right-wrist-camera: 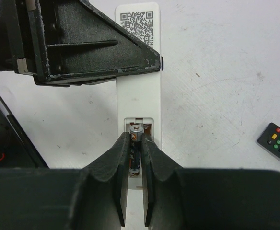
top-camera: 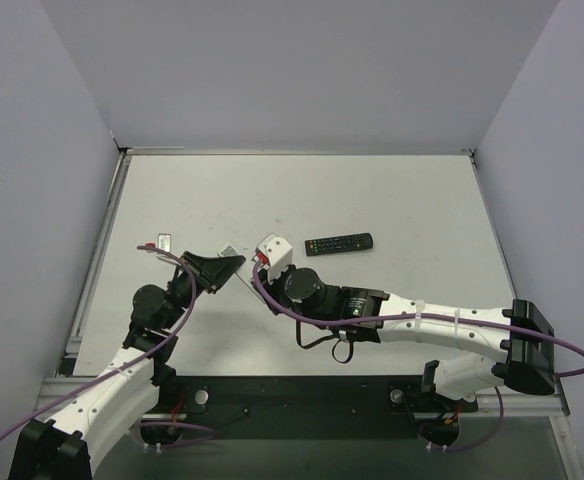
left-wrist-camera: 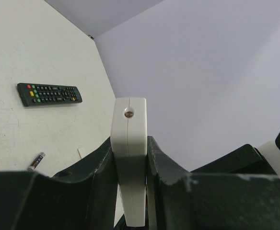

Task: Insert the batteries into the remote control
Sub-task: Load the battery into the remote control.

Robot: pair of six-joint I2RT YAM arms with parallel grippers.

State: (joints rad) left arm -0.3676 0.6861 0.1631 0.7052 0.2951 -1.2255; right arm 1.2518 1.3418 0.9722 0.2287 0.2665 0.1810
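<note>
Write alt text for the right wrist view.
The right gripper pinches a slim dark cylindrical battery at the open compartment of a small white rectangular remote control, its QR-code back facing the camera. The left gripper clamps that remote farther along; a black many-buttoned remote lies at the right edge.

Near the middle of the table the left gripper and the right gripper almost meet, with a pale bit of the remote control at their tips. The black remote lies just right of them, and a small pale thing lies toward the left edge.
</note>
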